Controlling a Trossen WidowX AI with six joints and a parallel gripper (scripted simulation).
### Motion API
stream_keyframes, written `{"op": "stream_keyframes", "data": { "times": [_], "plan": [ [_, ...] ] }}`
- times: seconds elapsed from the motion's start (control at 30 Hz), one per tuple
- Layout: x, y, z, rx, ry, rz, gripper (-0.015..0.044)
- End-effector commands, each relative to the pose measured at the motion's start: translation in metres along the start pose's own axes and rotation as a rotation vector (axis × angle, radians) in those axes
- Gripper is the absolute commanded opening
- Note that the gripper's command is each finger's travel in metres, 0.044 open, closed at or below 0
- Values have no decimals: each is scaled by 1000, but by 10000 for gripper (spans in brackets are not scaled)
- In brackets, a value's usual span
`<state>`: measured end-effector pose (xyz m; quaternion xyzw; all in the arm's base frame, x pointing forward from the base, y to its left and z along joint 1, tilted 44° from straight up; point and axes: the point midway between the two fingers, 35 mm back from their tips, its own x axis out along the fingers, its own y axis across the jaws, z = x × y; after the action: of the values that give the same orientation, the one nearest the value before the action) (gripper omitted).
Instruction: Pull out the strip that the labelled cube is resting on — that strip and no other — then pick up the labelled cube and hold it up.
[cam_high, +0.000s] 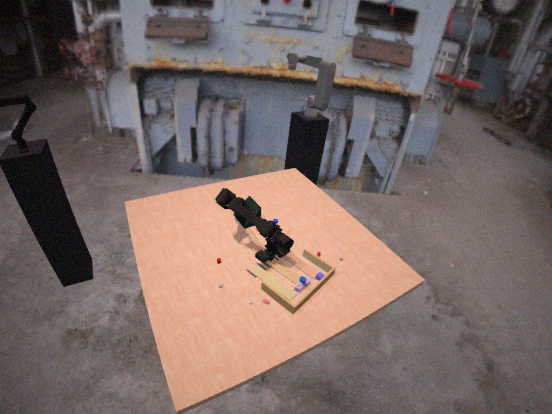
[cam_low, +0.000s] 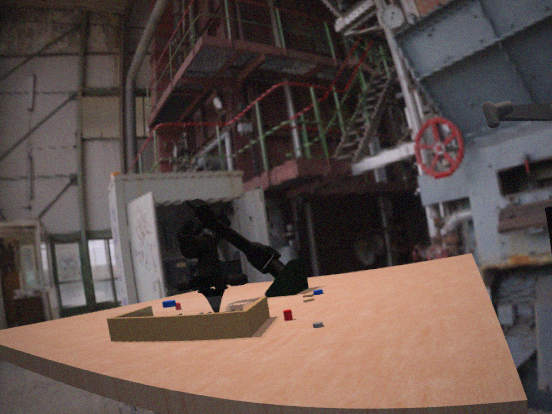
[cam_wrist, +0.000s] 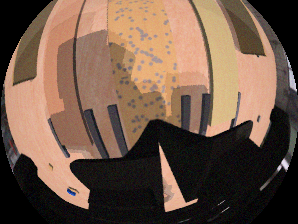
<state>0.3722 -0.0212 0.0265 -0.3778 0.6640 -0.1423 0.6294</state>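
Observation:
A low wooden tray lies on the table and is open on the side facing the arm. Flat strips lie side by side in it: a speckled orange strip in the middle, a pale yellow strip and a brownish strip. At the strips' far ends sit a lilac cube, a purple cube and a blue piece. They are too small for me to read a label. My gripper is shut, with its tip pointing down at the near end of the speckled strip. Nothing shows between the fingers.
Small loose bits lie around the tray: red ones, a blue one, a grey one and a pink one. Black pillars stand off the table.

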Motion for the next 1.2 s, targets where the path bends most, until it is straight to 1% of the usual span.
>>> {"op": "stream_keyframes", "data": {
  "times": [0.0, 1.17],
  "plan": [
    [3, 0, -7, -5, 8, -1, 0],
    [4, 2, -61, -7, 10, -1, 0]
  ]
}}
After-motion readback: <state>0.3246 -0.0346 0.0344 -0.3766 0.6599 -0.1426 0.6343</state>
